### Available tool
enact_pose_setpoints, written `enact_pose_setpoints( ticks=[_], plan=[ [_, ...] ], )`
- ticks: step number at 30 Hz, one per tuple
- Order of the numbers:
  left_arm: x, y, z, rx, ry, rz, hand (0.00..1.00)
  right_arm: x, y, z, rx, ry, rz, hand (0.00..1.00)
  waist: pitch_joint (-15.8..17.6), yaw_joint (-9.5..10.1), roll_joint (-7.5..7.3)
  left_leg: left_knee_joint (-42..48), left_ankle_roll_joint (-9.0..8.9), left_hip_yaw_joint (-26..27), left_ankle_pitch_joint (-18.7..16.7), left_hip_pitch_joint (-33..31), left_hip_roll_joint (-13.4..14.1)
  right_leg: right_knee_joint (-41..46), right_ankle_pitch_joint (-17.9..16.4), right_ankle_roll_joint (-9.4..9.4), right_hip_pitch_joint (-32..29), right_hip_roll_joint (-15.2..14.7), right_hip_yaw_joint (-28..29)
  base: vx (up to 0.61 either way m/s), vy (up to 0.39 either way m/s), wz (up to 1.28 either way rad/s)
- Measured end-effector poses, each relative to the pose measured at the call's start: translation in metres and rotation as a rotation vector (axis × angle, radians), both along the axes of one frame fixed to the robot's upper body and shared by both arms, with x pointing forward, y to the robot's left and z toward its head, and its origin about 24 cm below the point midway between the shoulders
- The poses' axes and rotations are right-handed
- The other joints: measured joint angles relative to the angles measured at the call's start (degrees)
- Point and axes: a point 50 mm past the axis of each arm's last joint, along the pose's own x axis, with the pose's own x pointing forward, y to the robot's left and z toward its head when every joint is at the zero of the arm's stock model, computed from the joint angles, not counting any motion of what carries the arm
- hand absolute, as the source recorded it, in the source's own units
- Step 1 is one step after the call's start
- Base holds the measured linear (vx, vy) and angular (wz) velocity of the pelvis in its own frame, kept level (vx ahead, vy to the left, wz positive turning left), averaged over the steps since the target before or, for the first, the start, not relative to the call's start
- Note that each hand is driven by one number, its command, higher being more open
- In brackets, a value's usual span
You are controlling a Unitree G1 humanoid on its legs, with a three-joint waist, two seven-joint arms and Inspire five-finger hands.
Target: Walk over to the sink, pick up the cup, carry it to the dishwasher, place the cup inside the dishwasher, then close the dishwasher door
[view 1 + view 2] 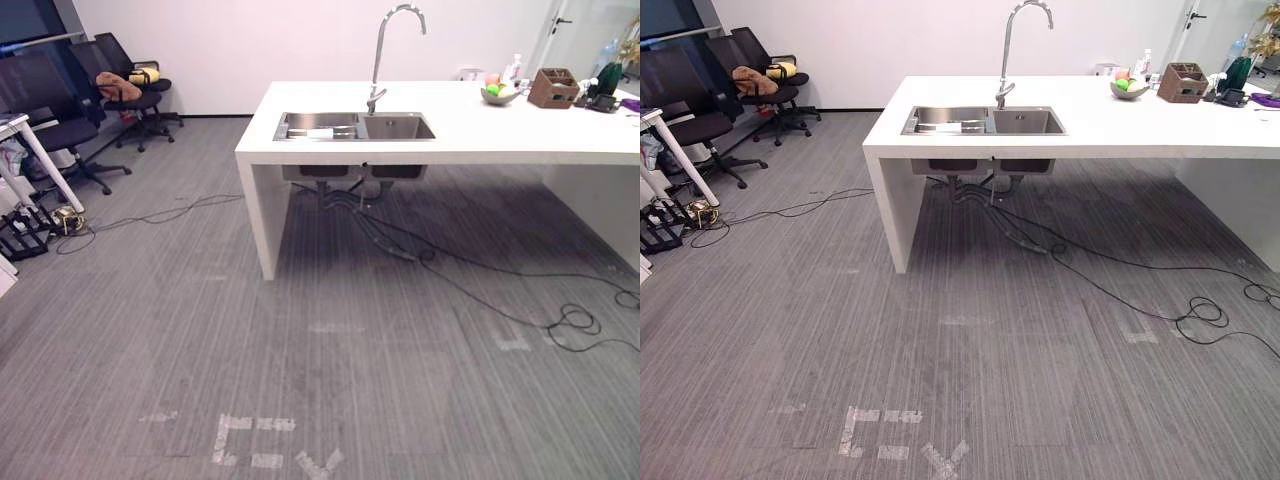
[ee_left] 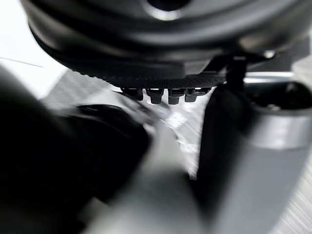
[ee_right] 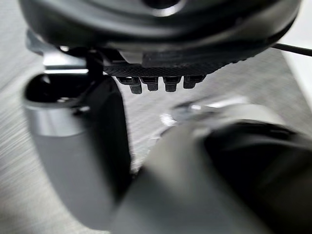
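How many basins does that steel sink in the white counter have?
2. The left basin has a pale object lying in it; the right basin sits right beside it, with the faucet rising at the back between them.

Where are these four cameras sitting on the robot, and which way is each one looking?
Left eye view: on the head, facing forward and down across the grey floor to a white counter with the sink.
Right eye view: just beside it, facing the same way.
Left wrist view: on the left wrist, looking along the left hand toward the floor.
Right wrist view: on the right wrist, looking along the right hand toward the floor.
Shared: both eye views show the sink and the office chairs.
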Motion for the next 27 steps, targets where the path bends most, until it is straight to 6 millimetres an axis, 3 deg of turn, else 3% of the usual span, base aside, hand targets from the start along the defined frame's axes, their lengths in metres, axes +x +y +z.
enact_pose_setpoints(
  ticks=[5,11,14,18,27],
  plan=[
    [0.006,-0.001,-0.001,0.048,-0.049,-0.052,1.00,0.019,-0.001,0.003,-0.101,-0.065,0.151,1.00,0.4,0.09,-0.15,-1.6,-0.16,-0.6,0.5,0.5,-0.3,-0.7,0.1,0.38,0.4,0.0,-0.6,0.00,-0.009,0.04],
    [0.012,0.002,0.000,0.136,-0.072,-0.106,1.00,0.037,0.001,0.004,-0.093,-0.106,0.171,1.00,0.8,0.24,-0.23,-1.9,-0.12,-1.5,0.6,0.4,-0.4,-0.7,0.0,0.70,0.4,0.0,-1.4,-0.03,-0.015,0.06],
    [0.015,0.005,0.000,0.207,-0.074,-0.116,1.00,0.050,0.015,0.004,-0.015,-0.138,0.128,1.00,1.9,0.20,-0.74,-2.7,-0.06,-1.8,1.3,0.8,-0.5,-0.7,0.0,0.70,0.6,0.0,-1.7,-0.07,-0.019,0.04],
    [0.015,0.005,0.000,0.227,-0.081,-0.108,1.00,0.053,0.025,0.003,0.054,-0.144,0.060,1.00,1.9,0.24,-0.71,-2.7,-0.02,-2.1,1.4,0.9,-0.6,-0.7,0.0,0.70,0.7,-0.1,-2.1,-0.05,-0.008,0.05],
    [0.014,0.003,0.001,0.251,-0.120,-0.028,1.00,0.053,0.024,0.003,0.076,-0.146,-0.004,1.00,2.8,0.27,-0.80,-2.7,0.17,-2.0,1.5,1.5,-0.7,-0.7,0.0,0.68,1.3,-0.2,-2.1,-0.05,-0.008,0.00]
  ],
)
